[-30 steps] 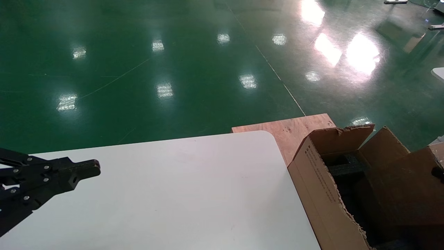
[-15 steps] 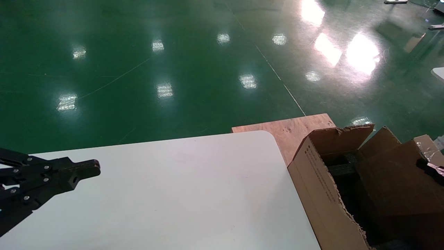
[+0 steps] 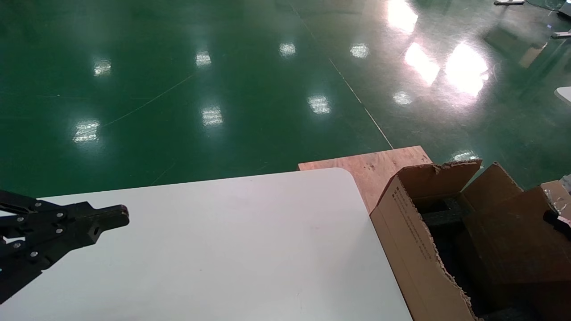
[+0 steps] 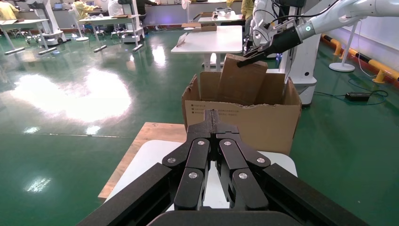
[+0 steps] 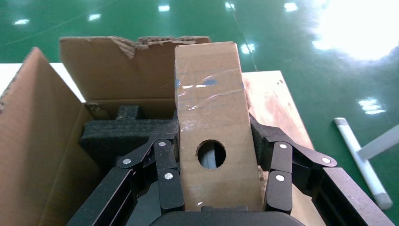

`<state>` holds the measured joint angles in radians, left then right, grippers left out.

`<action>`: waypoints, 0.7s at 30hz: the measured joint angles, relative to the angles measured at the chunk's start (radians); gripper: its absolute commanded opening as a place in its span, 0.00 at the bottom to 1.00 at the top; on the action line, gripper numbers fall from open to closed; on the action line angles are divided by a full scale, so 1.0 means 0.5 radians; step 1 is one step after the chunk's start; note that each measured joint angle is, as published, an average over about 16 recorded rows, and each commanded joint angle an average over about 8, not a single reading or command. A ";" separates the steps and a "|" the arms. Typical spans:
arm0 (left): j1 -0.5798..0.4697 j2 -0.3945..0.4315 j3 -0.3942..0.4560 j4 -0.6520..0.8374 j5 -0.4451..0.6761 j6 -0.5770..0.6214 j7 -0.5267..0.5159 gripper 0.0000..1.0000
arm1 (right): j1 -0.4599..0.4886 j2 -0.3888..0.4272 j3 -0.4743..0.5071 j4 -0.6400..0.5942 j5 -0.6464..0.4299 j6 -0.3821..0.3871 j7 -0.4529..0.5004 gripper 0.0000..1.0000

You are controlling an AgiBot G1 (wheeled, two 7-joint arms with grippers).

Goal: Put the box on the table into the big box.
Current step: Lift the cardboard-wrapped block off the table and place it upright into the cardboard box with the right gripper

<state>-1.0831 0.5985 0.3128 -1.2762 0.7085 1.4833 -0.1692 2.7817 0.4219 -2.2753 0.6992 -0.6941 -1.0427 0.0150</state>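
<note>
Box (image 5: 214, 136) pinched lengthwise in right gripper (image 5: 216, 176) jaws — over big box (image 5: 51, 127); left jaws together.

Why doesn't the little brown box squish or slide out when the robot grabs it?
The box probably stays stiff: its edges look straight between the right end effector fingers. The shiny tape on its face could be a bit slippery, but it is gripped on its plain sides. It looks like hollow cardboard, so probably light, above the big box.

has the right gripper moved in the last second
Yes, slightly. In the head view the right gripper, holding the box over the big box, shifted in toward the carton's far right flap, then eased partly back. The left gripper stays parked.
</note>
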 measured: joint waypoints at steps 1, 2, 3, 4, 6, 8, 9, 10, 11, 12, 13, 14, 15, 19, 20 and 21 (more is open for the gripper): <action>0.000 0.000 0.000 0.000 0.000 0.000 0.000 0.00 | 0.000 -0.006 0.000 -0.005 -0.001 0.002 -0.004 0.00; 0.000 0.000 0.000 0.000 0.000 0.000 0.000 0.00 | 0.000 -0.012 -0.001 -0.011 -0.003 0.003 -0.007 0.00; 0.000 0.000 0.000 0.000 0.000 0.000 0.000 0.00 | 0.001 -0.018 -0.004 -0.016 -0.005 0.004 -0.011 0.00; 0.000 0.000 0.000 0.000 0.000 0.000 0.000 0.00 | 0.004 -0.025 -0.007 -0.022 -0.007 0.005 -0.015 0.00; 0.000 0.000 0.000 0.000 0.000 0.000 0.000 0.00 | 0.011 -0.037 -0.018 -0.035 -0.010 0.004 -0.021 0.00; 0.000 0.000 0.001 0.000 0.000 0.000 0.000 0.00 | 0.023 -0.049 -0.035 -0.048 -0.012 0.002 -0.028 0.00; 0.000 0.000 0.001 0.000 0.000 0.000 0.000 0.00 | 0.030 -0.054 -0.046 -0.054 -0.013 0.001 -0.031 0.00; 0.000 0.000 0.001 0.000 0.000 0.000 0.000 0.00 | 0.039 -0.060 -0.058 -0.060 -0.013 0.000 -0.034 0.00; 0.000 0.000 0.001 0.000 -0.001 0.000 0.000 0.00 | 0.048 -0.064 -0.071 -0.066 -0.014 0.000 -0.037 0.00; 0.000 0.000 0.001 0.000 -0.001 0.000 0.000 0.00 | 0.057 -0.068 -0.086 -0.072 -0.014 0.000 -0.040 0.00; 0.000 0.000 0.001 0.000 -0.001 0.000 0.000 0.00 | 0.067 -0.072 -0.101 -0.077 -0.013 0.000 -0.043 0.00; 0.000 0.000 0.001 0.000 -0.001 0.000 0.000 0.00 | 0.076 -0.075 -0.118 -0.082 -0.011 0.001 -0.046 0.00; 0.000 0.000 0.001 0.000 -0.001 0.000 0.001 0.00 | 0.086 -0.077 -0.134 -0.087 -0.009 0.001 -0.049 0.00; 0.000 -0.001 0.001 0.000 -0.001 -0.001 0.001 0.00 | 0.121 -0.081 -0.204 -0.105 0.007 0.010 -0.059 0.00; 0.000 -0.001 0.001 0.000 -0.001 -0.001 0.001 0.00 | 0.128 -0.082 -0.221 -0.110 0.012 0.014 -0.061 0.00; 0.000 -0.001 0.002 0.000 -0.001 -0.001 0.001 0.00 | 0.135 -0.082 -0.239 -0.114 0.018 0.018 -0.063 0.00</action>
<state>-1.0833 0.5982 0.3136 -1.2762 0.7080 1.4830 -0.1688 2.8490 0.3810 -2.3948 0.6423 -0.6850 -1.0336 -0.0167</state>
